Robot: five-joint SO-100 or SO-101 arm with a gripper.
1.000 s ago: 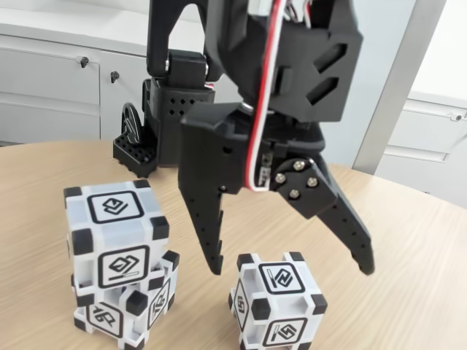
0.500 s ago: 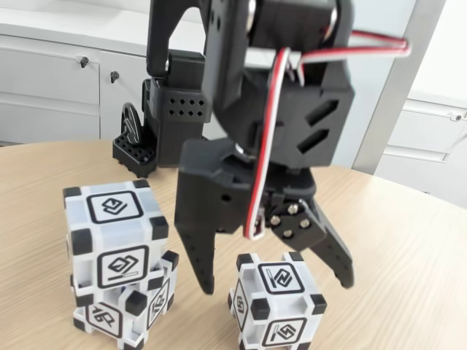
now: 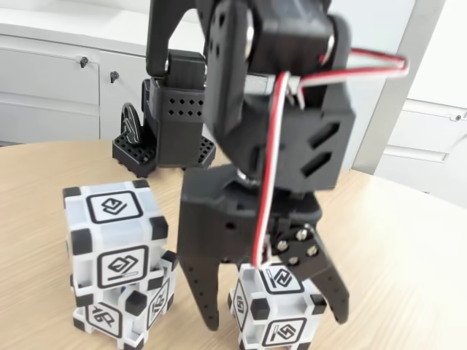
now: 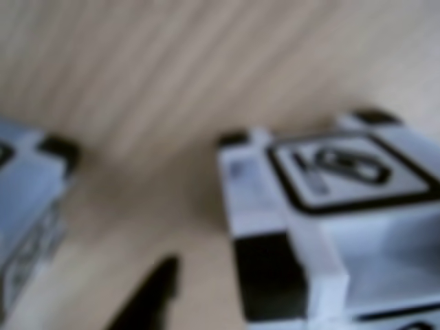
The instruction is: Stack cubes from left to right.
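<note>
- On the left in the fixed view, two cubes are already stacked. The top cube (image 3: pixel 115 235) sits on the bottom cube (image 3: pixel 124 306), turned a little so its corners do not line up. This pile has not moved in the last second.
- In the middle, the black tool (image 3: pixel 273 321) has dropped lower than it was a second ago. Back then its tips hung above the single cube; now they reach down on both sides of it.
- The tool is wide open. One finger (image 3: pixel 201 292) stands to the left of the single cube and the other finger (image 3: pixel 328 288) stands to its right. I cannot tell if either one touches it yet.
- The single cube (image 3: pixel 277 310) stands on the wooden desk (image 3: pixel 408 262), near the pile on its right side. It has not moved.
- In the blurry wrist view, the same cube (image 4: pixel 330 220) looks very close.
- I think the tool is about to squeeze this cube, so it can go on top of the pile.
</note>
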